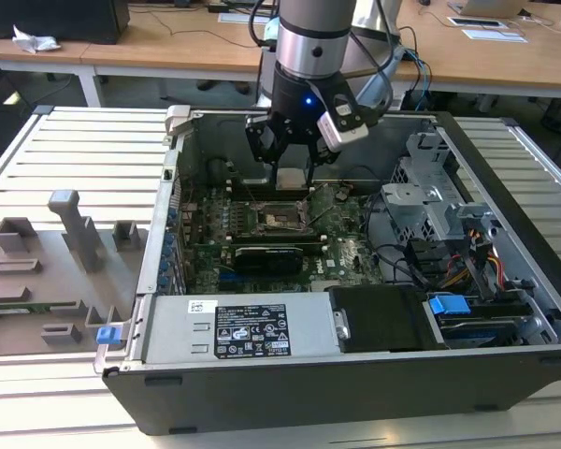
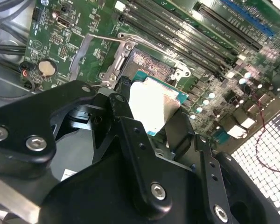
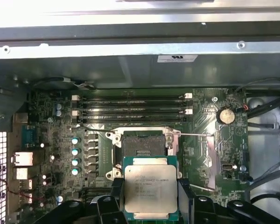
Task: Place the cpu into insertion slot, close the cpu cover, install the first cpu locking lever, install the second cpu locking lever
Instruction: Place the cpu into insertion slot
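My gripper (image 1: 291,173) hangs inside the open computer case, shut on the cpu (image 1: 291,178), a small square chip with a silver top. In the first wrist view the cpu (image 3: 150,189) sits between the black fingers (image 3: 115,198), just short of the insertion slot (image 3: 142,144). The slot (image 1: 282,218) is uncovered and empty, with its dark contact field showing. In the second wrist view the cpu (image 2: 154,105) hovers over the slot (image 2: 151,65). Thin wire locking levers (image 3: 196,135) (image 2: 105,36) stick out beside the socket. The cpu cover is hidden behind the chip and gripper.
The green board (image 1: 351,248) lies flat in the black case (image 1: 355,383). Long memory slots (image 3: 130,107) run beside the socket. A drive cage (image 1: 430,201) with cables stands at the exterior view's right, and a power supply (image 1: 234,327) at the front. Grey fixtures (image 1: 65,253) sit outside the case.
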Controlling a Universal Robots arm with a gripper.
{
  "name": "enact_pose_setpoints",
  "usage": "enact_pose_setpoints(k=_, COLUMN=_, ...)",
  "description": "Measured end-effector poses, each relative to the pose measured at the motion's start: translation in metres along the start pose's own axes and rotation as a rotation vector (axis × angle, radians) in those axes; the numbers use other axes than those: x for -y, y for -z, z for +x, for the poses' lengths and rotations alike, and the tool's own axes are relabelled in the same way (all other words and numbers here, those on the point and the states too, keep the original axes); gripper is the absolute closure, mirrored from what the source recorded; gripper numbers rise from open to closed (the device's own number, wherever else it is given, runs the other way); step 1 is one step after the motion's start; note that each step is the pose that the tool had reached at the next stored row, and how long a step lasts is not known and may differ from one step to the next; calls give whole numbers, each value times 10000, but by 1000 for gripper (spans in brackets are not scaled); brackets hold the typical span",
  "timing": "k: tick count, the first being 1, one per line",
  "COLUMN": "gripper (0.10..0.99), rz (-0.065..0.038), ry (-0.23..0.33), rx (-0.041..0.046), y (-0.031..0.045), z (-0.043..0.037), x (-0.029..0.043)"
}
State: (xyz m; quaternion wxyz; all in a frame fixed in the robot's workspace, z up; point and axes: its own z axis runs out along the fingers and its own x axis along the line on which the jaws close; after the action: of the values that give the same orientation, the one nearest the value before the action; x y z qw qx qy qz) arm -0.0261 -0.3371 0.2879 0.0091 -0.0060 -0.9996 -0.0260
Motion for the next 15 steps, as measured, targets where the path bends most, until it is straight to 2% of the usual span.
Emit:
enact_pose_setpoints(k=5, gripper=545, rz=63, ry=58, rx=-2, y=-78, z=0, x=-55)
enact_pose_setpoints(k=12, gripper=545, rz=68, ry=105, rx=-5, y=-246, z=-4, x=-50)
enact_pose_setpoints(k=15, gripper=545, rz=69, ry=114, rx=-6, y=-285, z=-4, x=-50)
